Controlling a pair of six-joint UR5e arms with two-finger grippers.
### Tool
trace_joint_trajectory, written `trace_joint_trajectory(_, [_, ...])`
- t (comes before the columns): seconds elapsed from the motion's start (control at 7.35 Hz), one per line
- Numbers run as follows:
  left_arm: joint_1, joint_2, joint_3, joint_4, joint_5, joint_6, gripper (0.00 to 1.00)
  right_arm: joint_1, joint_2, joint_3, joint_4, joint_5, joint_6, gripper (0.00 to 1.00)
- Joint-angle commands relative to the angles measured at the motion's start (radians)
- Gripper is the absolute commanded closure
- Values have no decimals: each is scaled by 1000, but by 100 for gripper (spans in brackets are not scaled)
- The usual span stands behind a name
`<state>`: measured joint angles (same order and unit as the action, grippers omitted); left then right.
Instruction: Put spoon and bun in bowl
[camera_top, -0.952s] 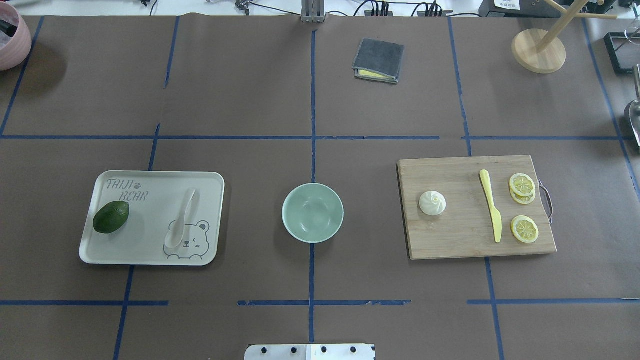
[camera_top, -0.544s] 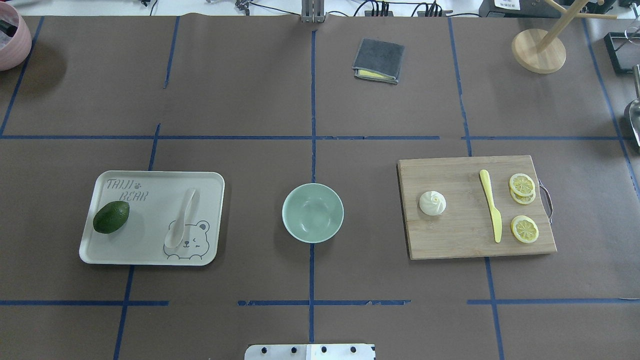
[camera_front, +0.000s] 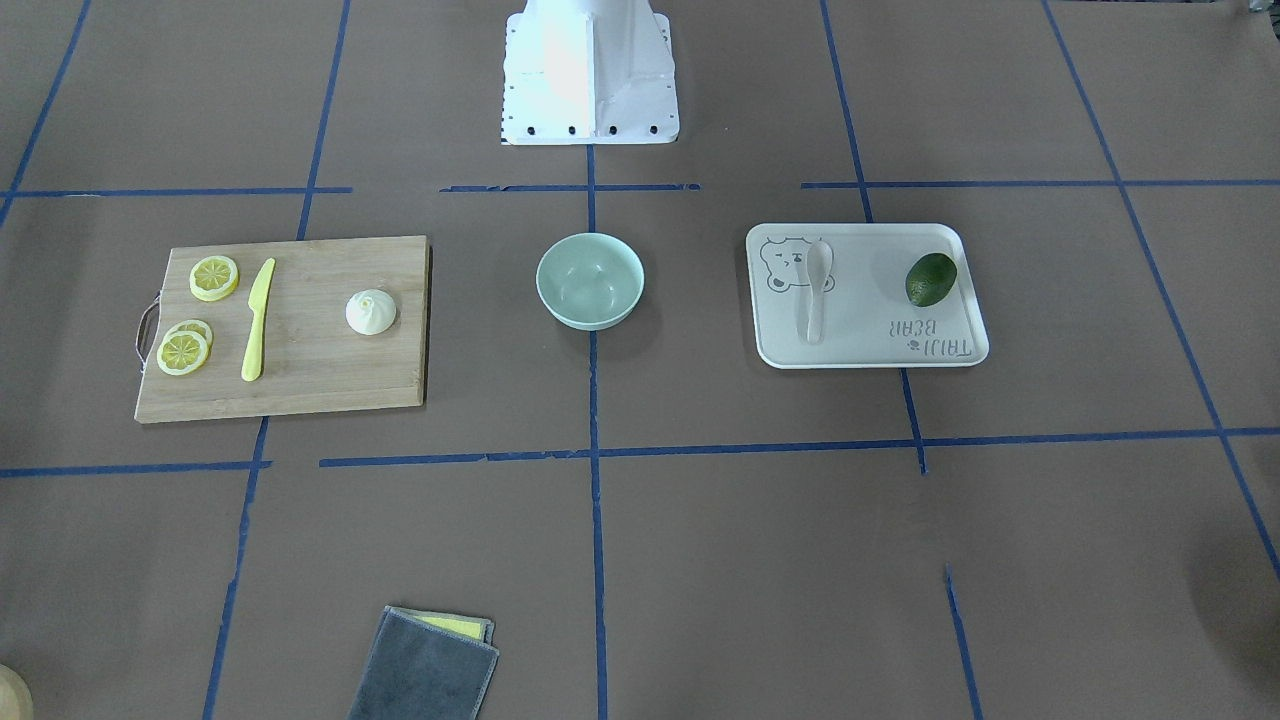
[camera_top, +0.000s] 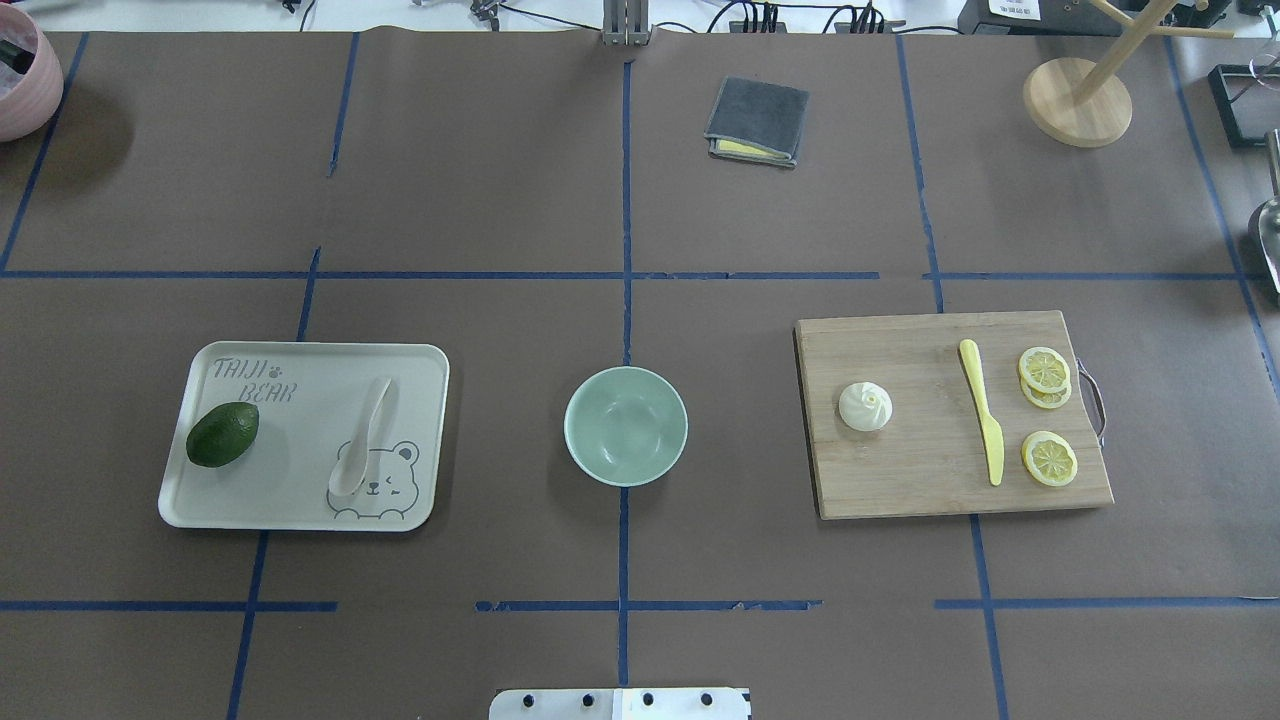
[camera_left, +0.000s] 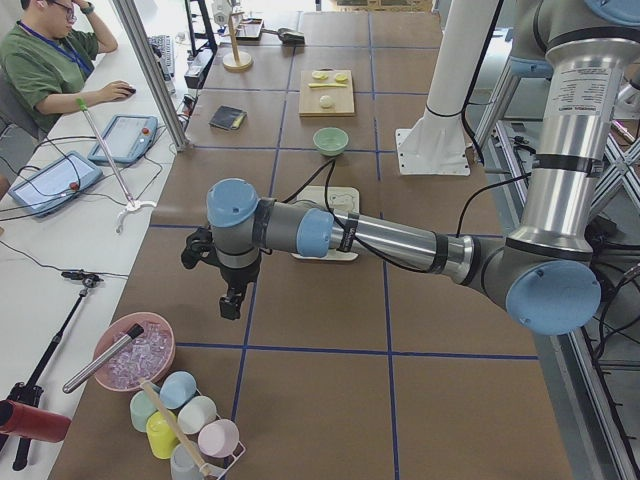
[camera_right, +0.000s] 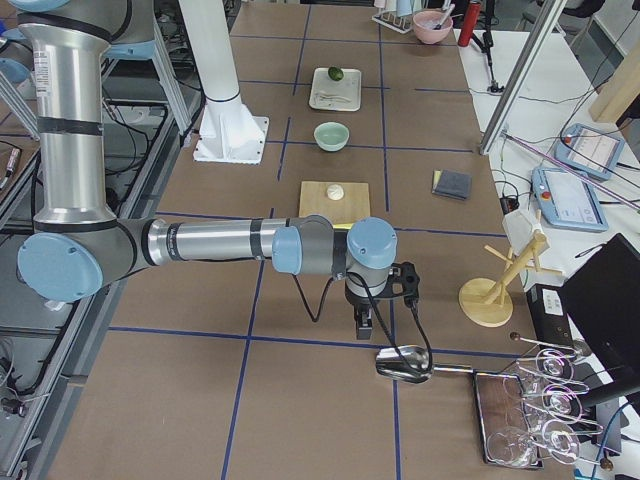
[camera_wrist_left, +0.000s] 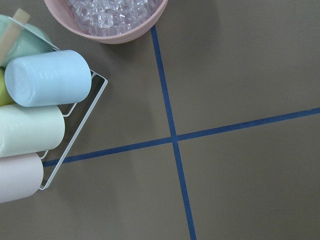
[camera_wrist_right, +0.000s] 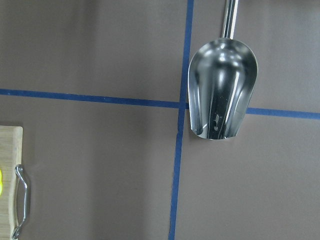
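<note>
The spoon (camera_top: 365, 435) lies on the bear-printed tray (camera_top: 300, 505) on the robot's left, scoop toward the robot; the bun (camera_top: 865, 407) sits upright on the cutting board (camera_top: 920, 485) on its right; the bowl (camera_top: 626, 426) stands between them, likely so each arm serves its own side; the left gripper (camera_left: 231, 303) and right gripper (camera_right: 365, 324) hang near the table's ends, and whether they are wide or narrow I cannot tell.

Pale spoon (camera_top: 365, 435) on tray (camera_top: 290, 470), bun (camera_top: 865, 407) on board (camera_top: 905, 475) — mint bowl (camera_top: 626, 426) between.
</note>
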<state>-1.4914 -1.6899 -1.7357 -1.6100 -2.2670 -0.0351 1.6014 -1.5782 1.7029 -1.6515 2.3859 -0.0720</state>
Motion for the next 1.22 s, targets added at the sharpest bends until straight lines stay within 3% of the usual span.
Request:
trace_joint_trajectory(0.0, [164,-1,-131,-36,35,-257,0,-1,24,4,1,7,1,0])
trace_joint_trajectory(0.14, [234,-1,-178,-41,32,-334,0,-3,24,14,2,9,1,0])
trace_joint_trajectory(0.41, [404,-1,-214,-173,46,-625,0,-3,18,26,1,42,3,0])
trace_joint_trajectory(0.68, [611,-34,-243,-182,217,-849,0,-5,17,30,4,87,103,0])
trace_joint_trajectory(1.09, [785,-100,-185,-182,329,-1021,0,-70,17,69,119,96,310,0])
